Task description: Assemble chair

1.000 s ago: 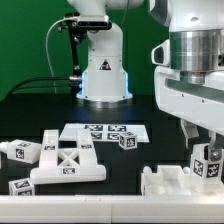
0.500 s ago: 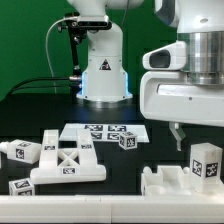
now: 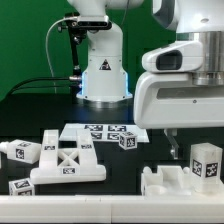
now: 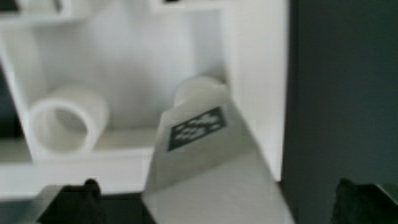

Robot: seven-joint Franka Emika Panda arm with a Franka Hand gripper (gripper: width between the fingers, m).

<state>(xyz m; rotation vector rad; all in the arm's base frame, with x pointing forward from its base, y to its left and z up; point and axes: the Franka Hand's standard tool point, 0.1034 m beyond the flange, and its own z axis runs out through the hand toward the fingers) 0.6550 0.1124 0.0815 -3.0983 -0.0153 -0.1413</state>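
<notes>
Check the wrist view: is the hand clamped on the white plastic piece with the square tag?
No, the hand is open, with a gap between each finger and the piece.

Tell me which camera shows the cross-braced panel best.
The exterior view: the cross-braced panel lies whole and unobstructed on the table, toward that view's left. The wrist view does not show it; it shows another tagged white piece.

Right side is looking tight: the upright white plastic post with the black-and-white tag is sticking up at the chunky white plastic base block, blocking any low pass. The dark tabletop between that block and the white cross-braced plastic panel is sitting open.
</notes>
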